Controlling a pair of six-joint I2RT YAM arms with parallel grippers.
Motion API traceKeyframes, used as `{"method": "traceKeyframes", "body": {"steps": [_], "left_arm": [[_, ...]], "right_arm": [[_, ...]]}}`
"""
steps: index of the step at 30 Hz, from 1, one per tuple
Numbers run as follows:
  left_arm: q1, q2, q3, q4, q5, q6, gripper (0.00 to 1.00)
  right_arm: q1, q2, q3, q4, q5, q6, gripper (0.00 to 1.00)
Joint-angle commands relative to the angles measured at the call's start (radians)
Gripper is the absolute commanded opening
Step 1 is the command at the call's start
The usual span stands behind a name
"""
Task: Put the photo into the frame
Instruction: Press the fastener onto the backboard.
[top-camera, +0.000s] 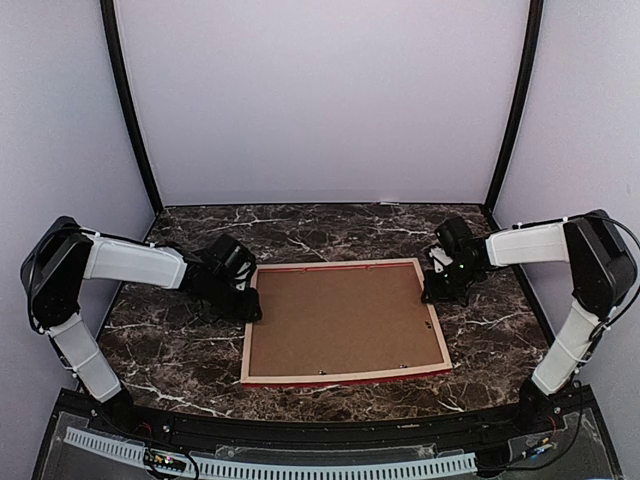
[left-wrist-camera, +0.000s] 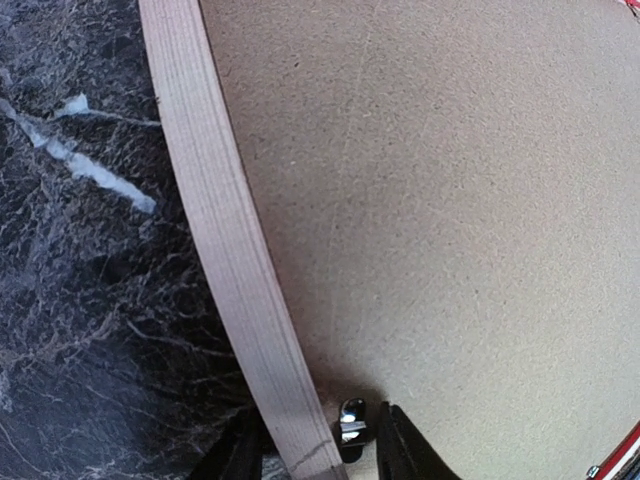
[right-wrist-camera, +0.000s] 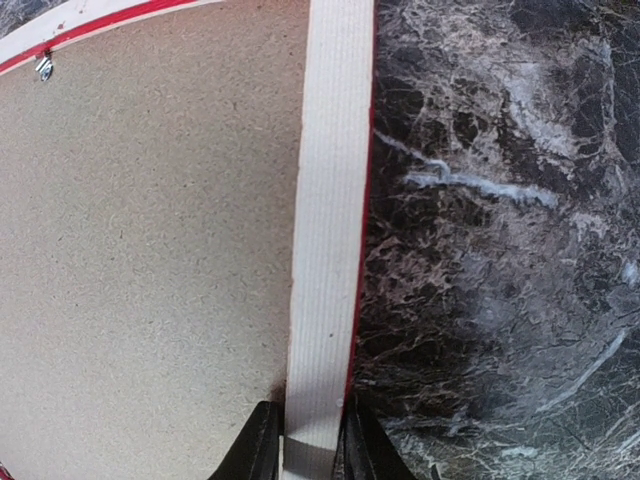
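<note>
Sitting inside face-down frame (top-camera: 247, 335): brown backing board (top-camera: 340, 318), seemingly flush.

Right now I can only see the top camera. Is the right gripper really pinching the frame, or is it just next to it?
Observer: Pinching. Its wrist camera shows the right gripper with a jaw pressed on each side of the frame rail.
Operator: And the left one?
Observer: The left gripper straddles its rail too, with a small metal tab between the rail and the inner jaw.
Operator: Where is that tab on the back?
Observer: Right at the edge of the backing board, against the rail.
</note>
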Motion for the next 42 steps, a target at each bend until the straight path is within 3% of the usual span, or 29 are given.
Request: {"method": "traceKeyframes", "body": {"steps": [1,8,34,42], "left_arm": [[0.011,-0.033,-0.032,-0.015,0.035,0.000,0.45],[0.024,-0.063,-0.047,-0.003,0.054,-0.017,0.48],[0.075,-0.071,-0.093,0.049,0.085,-0.069,0.44],[0.077,-0.051,-0.101,0.034,0.031,-0.092,0.35]], "right_arm": [[-0.005,0.032,-0.017,0.022,-0.008,-0.014,0.22],[-0.006,0.035,-0.021,0.023,-0.016,-0.015,0.22],[-0.006,0.037,-0.023,0.021,-0.028,-0.024,0.20],[-0.006,0.038,-0.030,0.024,-0.029,-0.024,0.20]]}}
